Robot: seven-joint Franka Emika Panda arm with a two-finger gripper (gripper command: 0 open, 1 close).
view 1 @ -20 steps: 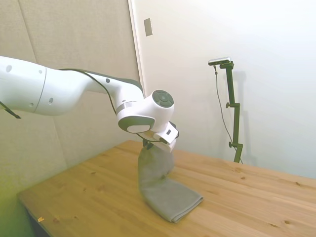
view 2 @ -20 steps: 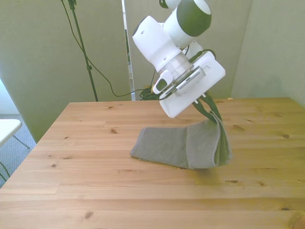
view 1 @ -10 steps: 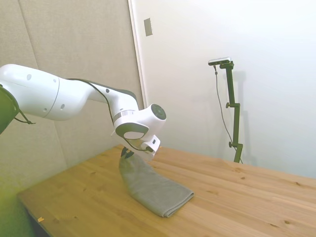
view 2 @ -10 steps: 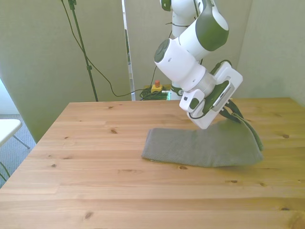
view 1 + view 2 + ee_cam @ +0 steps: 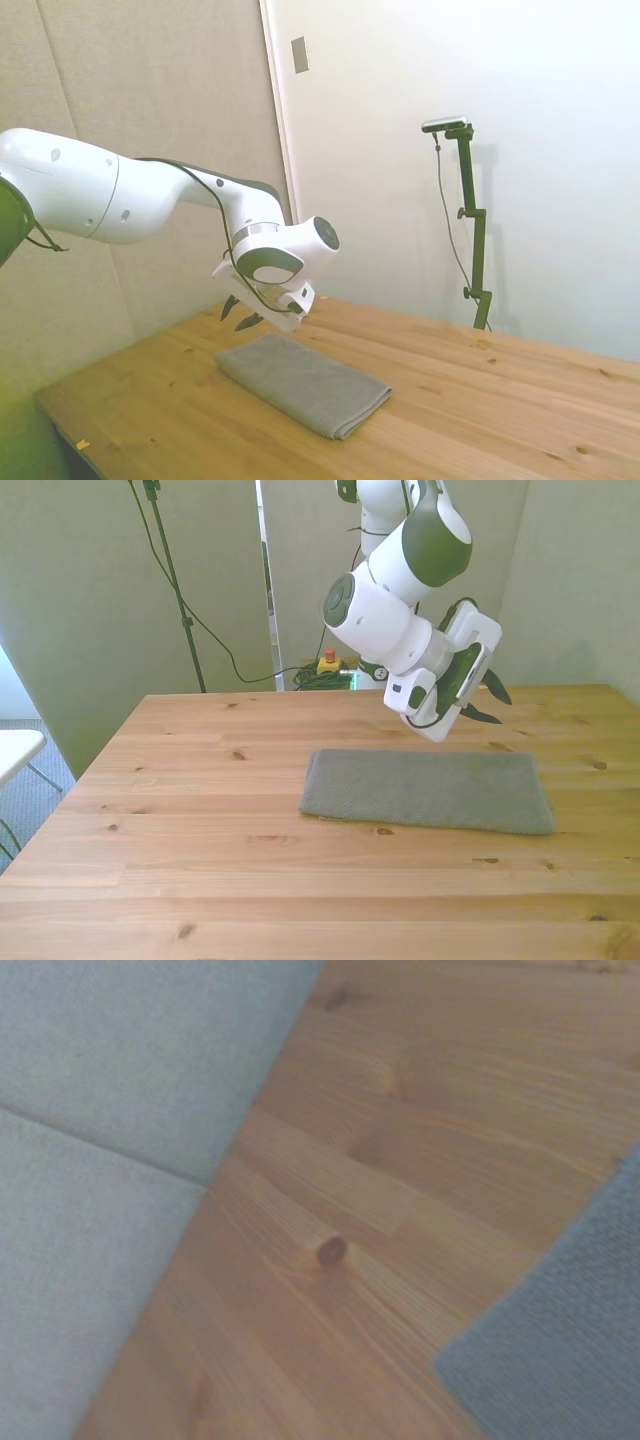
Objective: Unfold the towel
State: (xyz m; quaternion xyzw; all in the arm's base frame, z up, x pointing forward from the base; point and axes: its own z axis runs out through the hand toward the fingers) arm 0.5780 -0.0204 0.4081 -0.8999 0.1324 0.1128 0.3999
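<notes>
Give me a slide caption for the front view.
Open claw hovers above the towel lying flat on the table.

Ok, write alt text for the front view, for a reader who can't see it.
A grey-olive towel lies flat as a long rectangle on a wooden table. The white robot arm's hand hangs open just above the towel's far edge, toward the front view's right, holding nothing.

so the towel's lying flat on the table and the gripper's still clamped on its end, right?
Not quite. The towel does lie flat on the table, but the gripper has let go: the front view shows its fingers open, above the towel's end and clear of it.
</notes>
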